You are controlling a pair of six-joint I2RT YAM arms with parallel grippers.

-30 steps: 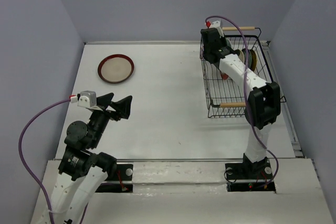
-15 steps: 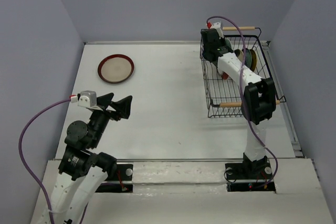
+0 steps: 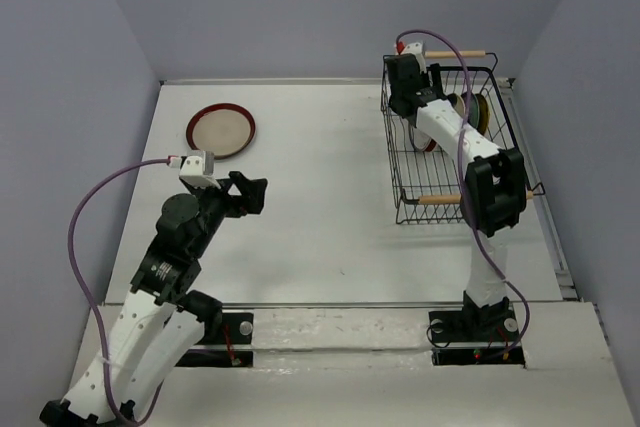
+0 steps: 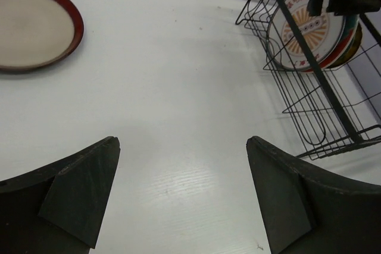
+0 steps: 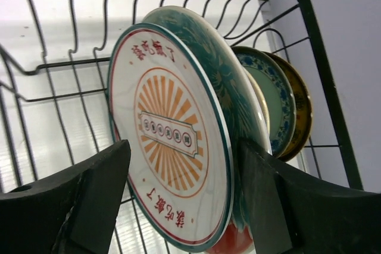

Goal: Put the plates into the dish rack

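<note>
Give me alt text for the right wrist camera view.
A white plate with an orange sunburst pattern stands on edge in the black wire dish rack, framed by the open right pincer, with other plates behind it.

table [image 3: 330, 217]: white, beneath left gripper [image 3: 248, 194] and right gripper [image 3: 404, 97] | walls [image 3: 300, 7]: plain lavender-grey, beyond and flanking both | light: even, soft

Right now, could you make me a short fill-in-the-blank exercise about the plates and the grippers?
The red-rimmed plate lies ____ the dish rack.
The left gripper is open and holds ____.
The racked plate in front of the right gripper has an ____ sunburst pattern.
Missing words: outside; nothing; orange.
</note>
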